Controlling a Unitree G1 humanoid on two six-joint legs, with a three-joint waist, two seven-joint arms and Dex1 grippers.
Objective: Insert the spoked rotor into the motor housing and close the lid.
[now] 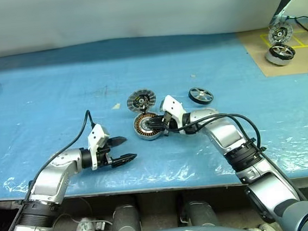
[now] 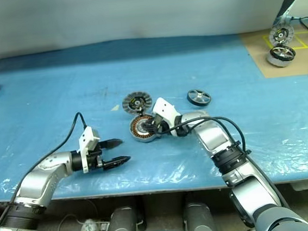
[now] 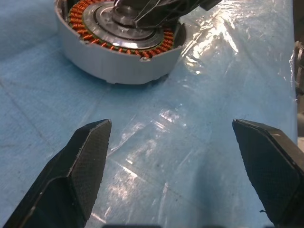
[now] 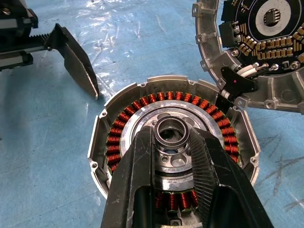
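On a blue-covered table (image 1: pixel 44 104), the right gripper (image 4: pixel 173 137) reaches into the open motor housing (image 1: pixel 146 126), its two black fingers closed on a silver ring (image 4: pixel 172 133), which sits at the centre of the ring of copper windings (image 4: pixel 118 137). The lid (image 1: pixel 141 100) stands tilted open just behind the housing, still joined to it. The left gripper (image 1: pixel 125 150) hovers near the housing's side with its fingers spread wide, holding nothing. A dark spoked wheel (image 1: pixel 200 95) lies apart on the table

Lid (image 1: pixel 141 100) behind housing (image 1: pixel 146 126); rotor (image 1: pixel 200 95) right.
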